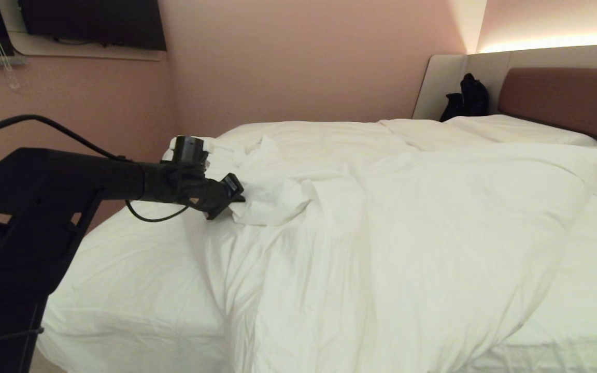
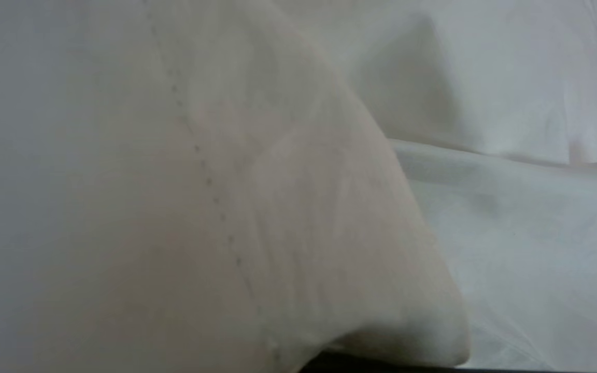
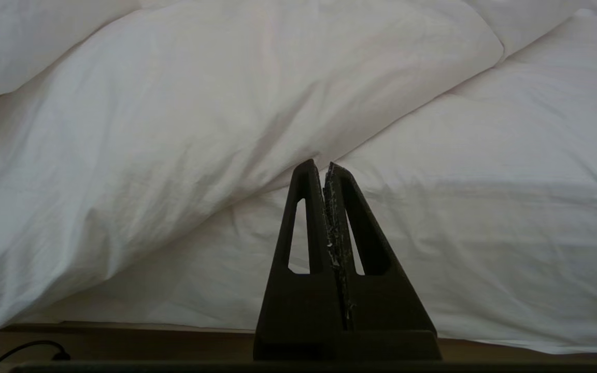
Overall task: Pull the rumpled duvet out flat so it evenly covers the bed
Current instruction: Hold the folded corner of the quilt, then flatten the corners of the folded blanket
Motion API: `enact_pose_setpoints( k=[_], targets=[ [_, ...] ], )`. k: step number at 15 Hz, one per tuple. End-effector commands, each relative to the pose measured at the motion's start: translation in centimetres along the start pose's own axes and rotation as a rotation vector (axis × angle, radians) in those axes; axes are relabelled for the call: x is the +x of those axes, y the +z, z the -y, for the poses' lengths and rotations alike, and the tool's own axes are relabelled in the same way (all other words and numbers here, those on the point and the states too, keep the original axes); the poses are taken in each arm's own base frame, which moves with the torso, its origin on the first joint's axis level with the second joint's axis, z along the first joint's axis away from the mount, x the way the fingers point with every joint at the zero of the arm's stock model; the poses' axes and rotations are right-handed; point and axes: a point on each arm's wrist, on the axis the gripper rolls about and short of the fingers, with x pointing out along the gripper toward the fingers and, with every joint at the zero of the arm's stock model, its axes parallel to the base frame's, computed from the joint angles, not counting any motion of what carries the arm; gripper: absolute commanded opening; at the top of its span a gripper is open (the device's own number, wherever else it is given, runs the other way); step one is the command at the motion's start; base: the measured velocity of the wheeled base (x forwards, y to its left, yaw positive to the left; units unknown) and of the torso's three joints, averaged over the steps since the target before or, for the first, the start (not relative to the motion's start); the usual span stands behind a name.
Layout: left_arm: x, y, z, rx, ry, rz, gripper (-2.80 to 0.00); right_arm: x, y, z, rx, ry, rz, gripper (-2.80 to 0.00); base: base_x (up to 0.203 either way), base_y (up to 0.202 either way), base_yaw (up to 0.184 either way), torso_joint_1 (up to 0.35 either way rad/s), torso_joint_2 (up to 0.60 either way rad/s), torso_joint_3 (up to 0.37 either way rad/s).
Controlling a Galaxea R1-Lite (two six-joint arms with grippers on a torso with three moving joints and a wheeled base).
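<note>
Room: pink walls, bed (image 1: 138, 290) filling the foreground, brown headboard (image 1: 568, 101) at far right.
Left claw (image 1: 232, 199): clamped shut on a bunched corner of the duvet (image 1: 407, 233), at the bed's left side.
Duvet: heaped across the middle and right; mattress sheet (image 1: 127, 269) bare beside the left claw.
Key relation: duvet's bulk lies rightward of the left claw, so the pull likely runs leftward, toward the bare sheet.
Right claw (image 3: 325, 173): closed, empty, low at the bed's edge.
</note>
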Motion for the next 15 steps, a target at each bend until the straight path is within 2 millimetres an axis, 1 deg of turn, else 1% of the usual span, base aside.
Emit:
enact_pose_setpoints(
  k=[1,3,5,7,8,10,14,15],
  targets=[
    [-0.3,0.0,0.1,-0.004,0.000,-0.001,-2.80,0.0,0.0,0.0,-0.001,0.000,0.000,-2.80,0.000,0.000,0.000,0.000,0.00,0.000],
    [-1.2,0.2,0.7,0.004,-0.008,0.012,-2.80,0.0,0.0,0.0,-0.001,0.000,0.001,-2.80,0.000,0.000,0.000,0.000,0.00,0.000],
    [-2.6,0.3,1.4,0.039,-0.017,0.026,-2.80,0.0,0.0,0.0,-0.001,-0.001,0.000,-2.80,0.000,0.000,0.000,0.000,0.00,0.000],
    [-3.9,0.1,1.8,0.070,-0.017,0.030,-2.80,0.0,0.0,0.0,-0.001,0.000,0.001,-2.80,0.000,0.000,0.000,0.000,0.00,0.000],
    [-5.3,0.0,2.1,0.092,-0.019,0.037,-2.80,0.0,0.0,0.0,-0.001,-0.001,-0.001,-2.80,0.000,0.000,0.000,0.000,0.00,0.000],
    [-8.8,-0.4,2.6,0.137,-0.018,0.059,-2.80,0.0,0.0,0.0,0.000,0.000,0.000,-2.80,0.000,0.000,0.000,0.000,0.00,0.000],
    [-15.1,-0.6,1.2,0.239,0.064,0.140,-2.80,0.0,0.0,0.0,-0.001,0.000,0.001,-2.80,0.000,0.000,0.000,0.000,0.00,0.000],
    [-17.3,-0.6,1.0,0.266,0.087,0.184,-2.80,0.0,0.0,0.0,0.000,-0.001,0.001,-2.80,0.000,0.000,0.000,0.000,0.00,0.000]
  ],
)
